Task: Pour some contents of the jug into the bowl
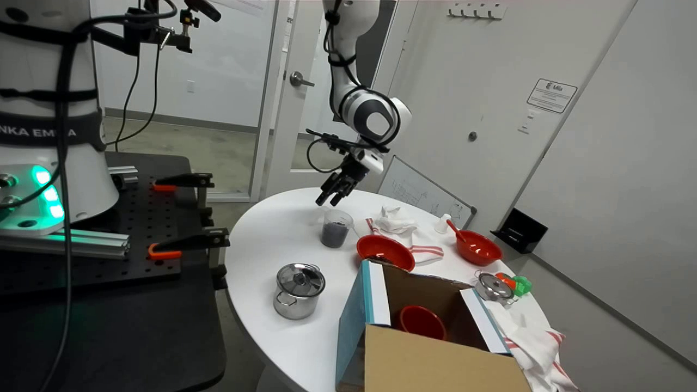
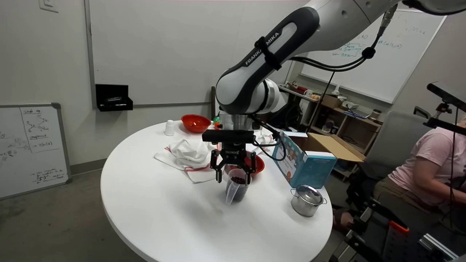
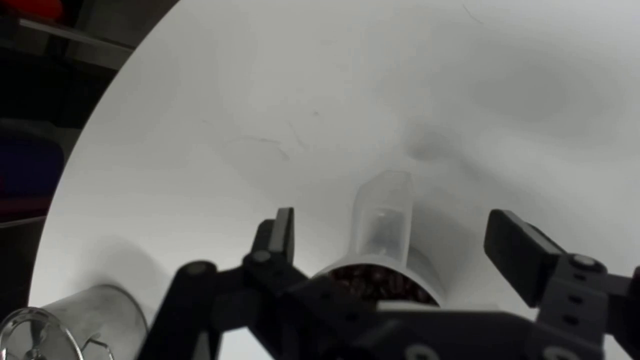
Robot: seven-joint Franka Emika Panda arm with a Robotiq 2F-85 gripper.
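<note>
Whiteboard (image 2: pixel 153 51) at the back, round white table (image 2: pixel 164 218) in front of it. Panda arm (image 2: pixel 247 83) reaches over the table. Open cardboard box (image 2: pixel 316 171) stands at the table's edge; striped towel (image 2: pixel 193 151) lies crumpled, inboard. Red bowl (image 1: pixel 386 249) sits in from the edge, near the box; I take it as my target. Second red bowl (image 2: pixel 196 124) is near the whiteboard-side edge. Lidded steel pot (image 1: pixel 299 291) is close to the edge facing the black bench (image 1: pixel 152 321).

Gripper (image 2: pixel 233 180) hangs over the jug (image 1: pixel 335 234), fingers (image 3: pixel 283 230) spread wide, holding nothing. Jug is translucent plastic, upright, well in from the table's edge, near the bowl. Handle (image 3: pixel 384 220) turned away from the bowl, showing between the fingers in the wrist view. Dark beans (image 3: pixel 375 281) inside.

Step, my read: lining up the grasp; no lift or pour yet. Next I should drop straight, straddle handle or body (can't tell which suits), close firmly, lift upright, then tilt slowly over the bowl.
</note>
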